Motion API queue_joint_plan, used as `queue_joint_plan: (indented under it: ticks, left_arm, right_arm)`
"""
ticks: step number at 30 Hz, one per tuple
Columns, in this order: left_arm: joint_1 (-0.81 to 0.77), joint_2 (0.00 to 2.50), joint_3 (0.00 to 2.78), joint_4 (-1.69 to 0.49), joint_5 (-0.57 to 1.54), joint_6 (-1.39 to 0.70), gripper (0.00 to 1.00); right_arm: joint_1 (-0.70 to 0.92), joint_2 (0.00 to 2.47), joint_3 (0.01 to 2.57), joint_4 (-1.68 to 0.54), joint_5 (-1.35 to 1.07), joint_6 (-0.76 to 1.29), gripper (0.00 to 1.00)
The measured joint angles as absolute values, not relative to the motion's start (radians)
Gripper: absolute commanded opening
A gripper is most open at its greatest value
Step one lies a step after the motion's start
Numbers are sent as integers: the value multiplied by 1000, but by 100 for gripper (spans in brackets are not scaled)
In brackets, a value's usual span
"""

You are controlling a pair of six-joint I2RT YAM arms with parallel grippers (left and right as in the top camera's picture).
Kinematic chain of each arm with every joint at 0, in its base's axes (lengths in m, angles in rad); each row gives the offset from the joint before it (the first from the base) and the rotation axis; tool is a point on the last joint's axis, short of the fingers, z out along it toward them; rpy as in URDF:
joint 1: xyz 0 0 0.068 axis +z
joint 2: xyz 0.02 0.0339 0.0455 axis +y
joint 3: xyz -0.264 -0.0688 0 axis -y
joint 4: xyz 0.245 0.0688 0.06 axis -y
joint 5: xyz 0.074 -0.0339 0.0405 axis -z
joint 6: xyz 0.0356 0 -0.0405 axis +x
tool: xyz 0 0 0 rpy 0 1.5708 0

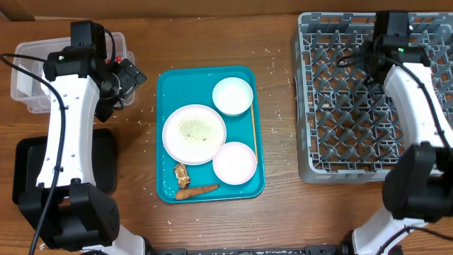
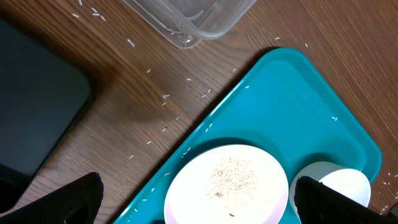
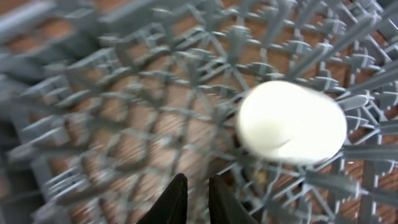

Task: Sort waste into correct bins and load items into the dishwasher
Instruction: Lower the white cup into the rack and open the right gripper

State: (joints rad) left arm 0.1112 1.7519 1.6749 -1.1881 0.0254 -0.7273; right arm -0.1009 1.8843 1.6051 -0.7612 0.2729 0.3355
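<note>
Dish rack (image 1: 340,106), grey, pegged grid: right side of the table. The right arm reaches over its far part.

Teal tray (image 1: 170,92): table centre, well apart from the rack.

Clear plastic tub (image 1: 25,74): far left corner. Black tray (image 1: 28,159) lies just in front of it, and the left arm crosses over both.

Left gripper (image 2: 199,208): fully released, fingers (image 2: 65,199) spread to the lower corners of the wrist view, nothing between them. It hangs above the bare wood just left of the teal tray, near the tub.

Right gripper (image 3: 198,196): drawn nearly closed, only a narrow slit between the fingers, gripping nothing. It is above the rack floor.

White plate (image 1: 195,133): left-centre of the teal tray, fine speckled residue in its middle.

Pale pink plate (image 1: 234,162): near right corner of the tray, just beside the white plate.

White bowl (image 1: 233,95): far right of the tray.

White cup (image 3: 291,121): sitting among the rack pegs, to the right of the right gripper and apart from it. The view is blurred, so I cannot tell which way up it stands.

Wooden stick (image 1: 253,134): lies along the tray's right edge.

Carrot piece (image 1: 197,191): near edge of the tray. Brown food lump (image 1: 182,174) is just behind it.

Rice grains (image 2: 165,96): scattered on the bare wood around the tray, a few on the tray itself.
</note>
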Motion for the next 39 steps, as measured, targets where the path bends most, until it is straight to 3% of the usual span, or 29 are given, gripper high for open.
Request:
queue_joint_plan:
  ticks: [13, 16, 19, 39]
  left_arm:
    - [111, 1752, 1675, -1188, 25, -727, 100]
    - [111, 1752, 1675, -1188, 25, -727, 100]
    - [111, 1752, 1675, -1188, 25, -727, 100]
    - [111, 1752, 1675, -1188, 25, -727, 100]
  right_arm:
    - [-272, 1953, 1605, -727, 246, 336, 14]
    - [-286, 1953, 1605, -728, 243, 333, 4]
    - [-294, 1953, 1605, -735, 226, 337, 4]
    - [-189, 1890, 1605, -670, 183, 335, 4]
